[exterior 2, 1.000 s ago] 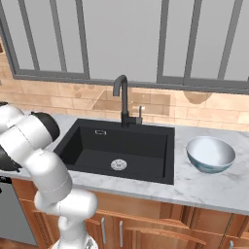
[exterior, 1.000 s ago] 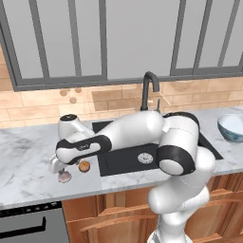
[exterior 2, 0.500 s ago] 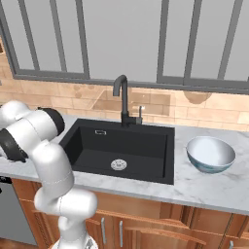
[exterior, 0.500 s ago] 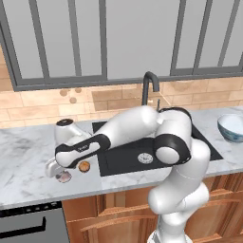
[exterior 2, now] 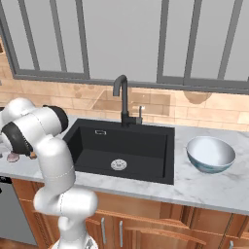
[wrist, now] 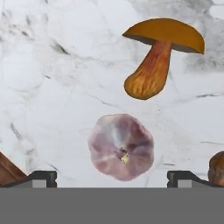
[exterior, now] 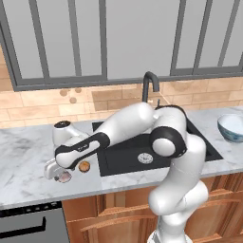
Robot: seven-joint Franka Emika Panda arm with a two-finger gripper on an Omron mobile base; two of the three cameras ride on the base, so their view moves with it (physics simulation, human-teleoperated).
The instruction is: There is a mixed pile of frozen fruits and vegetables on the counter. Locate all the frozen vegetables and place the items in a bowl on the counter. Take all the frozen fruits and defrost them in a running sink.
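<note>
Straight below my open gripper (wrist: 113, 178) a pinkish-white bulb (wrist: 121, 145) lies on the white marble counter (wrist: 52, 87), with one fingertip (wrist: 43, 176) on each side of it and nothing held. Just beyond the bulb a brown mushroom (wrist: 162, 52) lies on its side. A round brownish item (wrist: 217, 168) is cut off at the right edge. In the left base view my gripper (exterior: 57, 173) hangs low over the bulb (exterior: 63, 177), with the orange ball (exterior: 84, 166) beside it. The black sink (exterior: 142, 154) lies to the right and the bowl (exterior: 231, 127) stands far right.
A black gooseneck faucet (exterior: 149, 86) rises behind the sink. My arm reaches across the sink's left rim. The counter's front edge (exterior: 42, 201) runs close in front of the pile. In the right base view the bowl (exterior 2: 210, 153) stands right of the sink (exterior 2: 121, 151).
The hand has come down and a little forward-left, closer over the bulb. The jaws have stayed wide open. The food items have not moved.
</note>
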